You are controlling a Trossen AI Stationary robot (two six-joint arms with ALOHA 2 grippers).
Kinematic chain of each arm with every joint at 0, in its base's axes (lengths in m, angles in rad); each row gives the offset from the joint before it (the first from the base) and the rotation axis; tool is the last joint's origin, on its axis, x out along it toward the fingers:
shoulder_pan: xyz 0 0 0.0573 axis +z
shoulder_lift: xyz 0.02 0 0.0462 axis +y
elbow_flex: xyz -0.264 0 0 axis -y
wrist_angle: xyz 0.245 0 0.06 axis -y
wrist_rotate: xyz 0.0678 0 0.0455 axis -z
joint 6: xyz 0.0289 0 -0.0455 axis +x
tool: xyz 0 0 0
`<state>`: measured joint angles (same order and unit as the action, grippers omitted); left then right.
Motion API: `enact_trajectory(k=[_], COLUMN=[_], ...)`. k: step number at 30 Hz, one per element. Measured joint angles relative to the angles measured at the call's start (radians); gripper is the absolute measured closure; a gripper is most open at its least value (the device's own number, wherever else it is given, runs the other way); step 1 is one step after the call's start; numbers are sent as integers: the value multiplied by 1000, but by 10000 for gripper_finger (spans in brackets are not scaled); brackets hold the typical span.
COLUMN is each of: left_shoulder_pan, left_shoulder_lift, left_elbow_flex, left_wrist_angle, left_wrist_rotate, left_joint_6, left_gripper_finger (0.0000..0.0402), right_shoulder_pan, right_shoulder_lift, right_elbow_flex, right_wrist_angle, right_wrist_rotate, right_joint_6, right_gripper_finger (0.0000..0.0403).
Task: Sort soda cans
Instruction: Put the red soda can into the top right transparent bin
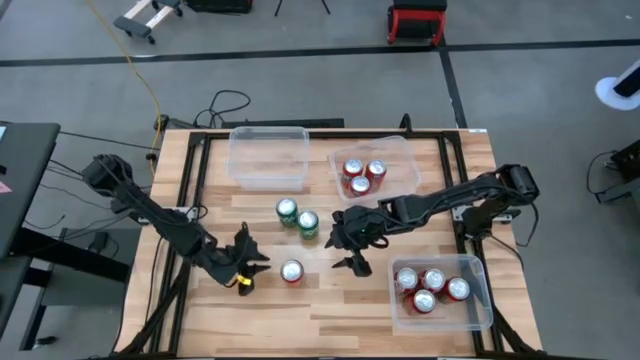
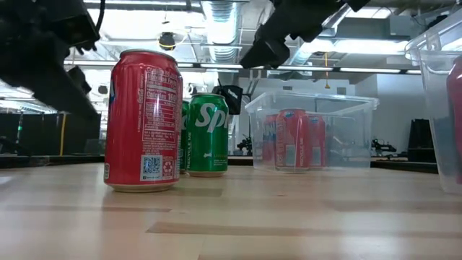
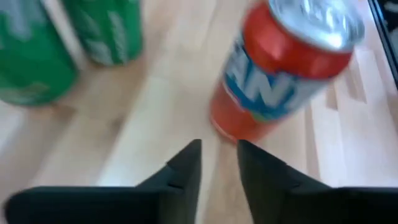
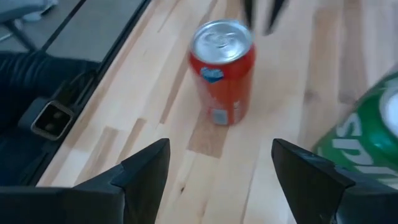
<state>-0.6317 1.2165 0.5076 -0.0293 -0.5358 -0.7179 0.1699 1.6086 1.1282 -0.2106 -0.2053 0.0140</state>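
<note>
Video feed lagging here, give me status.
Left gripper nearly shut, empty, beside loose red can. Right gripper open, empty, hovering near it. Two green cans unsorted. Nothing in the way.

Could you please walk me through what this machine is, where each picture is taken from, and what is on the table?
It is a robot with two dark arms at a wooden table, each ending in two jaws. One picture looks straight down, one looks level across the tabletop, and two come from cameras on the wrists.

Loose on the table stand one red can and two green cans. Of the three clear bins, the far left bin holds nothing, the far right bin holds three red cans, and the near right bin holds four.

The left gripper sits beside the loose red can, jaws nearly together, holding nothing. The right gripper is on that can's other side, jaws wide apart, also holding nothing.
</note>
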Motion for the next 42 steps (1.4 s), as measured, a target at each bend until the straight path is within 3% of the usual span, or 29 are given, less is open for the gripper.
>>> enact_trajectory(k=[5,9,18,27,42], left_shoulder_pan=[-26,-26,45,173,242], left_shoulder_lift=[142,263,444,586,649], left_elbow_flex=[0,5,91,207,309], left_wrist_angle=[196,390,500,652,646], left_wrist_rotate=[11,14,19,48,130], left_joint_6=[1,50,131,314,387], left_gripper_finger=[368,397,398,398,398], right_shoulder_pan=[-3,-12,-30,6,28], right_shoulder_lift=[0,0,0,0,-1], right_elbow_flex=[0,0,0,0,0], right_wrist_angle=[19,31,20,-129,-160], right_wrist_rotate=[24,25,30,26,27], right_joint_6=[31,32,117,154,135], right_gripper_finger=[103,104,104,104,104])
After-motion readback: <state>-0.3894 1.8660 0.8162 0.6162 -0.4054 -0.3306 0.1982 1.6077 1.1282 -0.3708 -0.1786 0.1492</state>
